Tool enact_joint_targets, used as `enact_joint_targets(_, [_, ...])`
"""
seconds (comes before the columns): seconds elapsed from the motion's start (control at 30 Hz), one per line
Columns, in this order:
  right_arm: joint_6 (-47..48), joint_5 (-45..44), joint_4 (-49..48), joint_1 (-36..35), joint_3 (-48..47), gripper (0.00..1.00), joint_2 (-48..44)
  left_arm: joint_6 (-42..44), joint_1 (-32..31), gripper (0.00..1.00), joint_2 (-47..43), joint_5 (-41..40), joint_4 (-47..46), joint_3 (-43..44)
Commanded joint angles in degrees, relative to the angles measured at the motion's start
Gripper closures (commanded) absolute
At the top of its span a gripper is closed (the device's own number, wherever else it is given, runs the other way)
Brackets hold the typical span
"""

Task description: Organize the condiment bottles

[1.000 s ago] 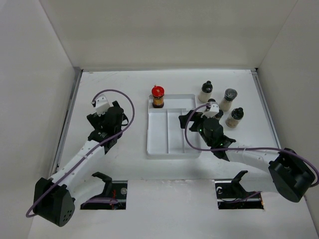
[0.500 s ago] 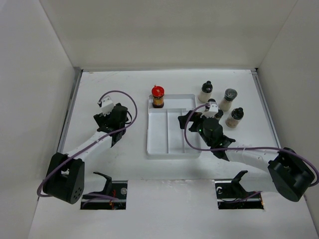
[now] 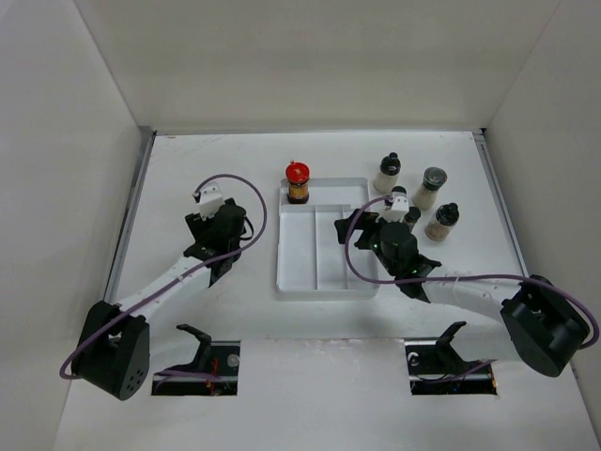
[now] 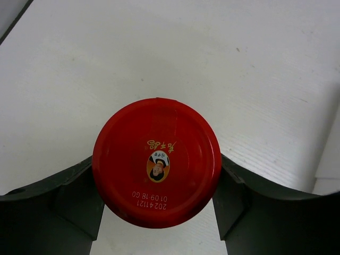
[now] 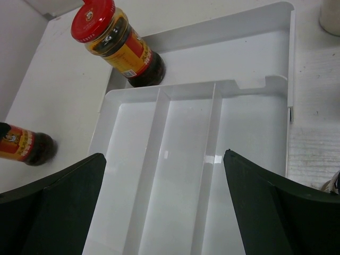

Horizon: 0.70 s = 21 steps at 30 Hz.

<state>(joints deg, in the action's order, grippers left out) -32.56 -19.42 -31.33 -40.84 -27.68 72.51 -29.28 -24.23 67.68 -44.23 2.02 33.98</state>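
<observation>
So, left claw (image 4: 156, 196) straddles red-capped bottle (image 4: 156, 162), upright on bench (image 4: 239, 64) left of tray (image 3: 300, 268); fingers (image 4: 64, 207) close at both sides, can't tell if we're squeezing yet. Meanwhile right claw (image 5: 163, 159) wide open, empty, over tray. We'd say left arm's job, carry it right to the tray.

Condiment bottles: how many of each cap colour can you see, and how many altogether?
Red-capped bottles: 2, one in the tray's far compartment, one left of the tray.
Dark-lidded bottles: 5, all right of the tray.
Total: 7 in view.
</observation>
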Motion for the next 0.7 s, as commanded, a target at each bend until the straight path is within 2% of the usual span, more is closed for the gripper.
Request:
enact_joint_targets(0.0, [0.5, 0.2, -2.6, -0.2, -2.6, 0.00, 0.2, 2.7, -3.5, 0.54, -5.4, -2.2, -6.0, 4.9])
enact_joint_targets(0.17, [0.2, 0.0, -2.9, -0.2, -2.1, 0.00, -0.3, 4.7, -10.9, 0.54, -4.1, -1.3, -6.3, 11.8])
enact_joint_targets(0.33, [0.4, -0.6, -3.1, -0.2, -1.5, 0.00, -1.2, 3.7, -17.7, 0.54, 2.4, 2.2, -9.1, 16.6])
enact_joint_targets(0.47, [0.2, -1.1, -3.3, 0.0, -0.8, 0.03, -2.8, 3.4, -20.4, 0.54, 8.1, 4.2, -13.7, 18.8])
enact_joint_targets(0.67, [0.4, -2.0, -3.1, 0.5, 0.1, 0.23, -5.1, 3.8, -21.8, 0.54, 13.8, 5.5, -15.9, 21.1])
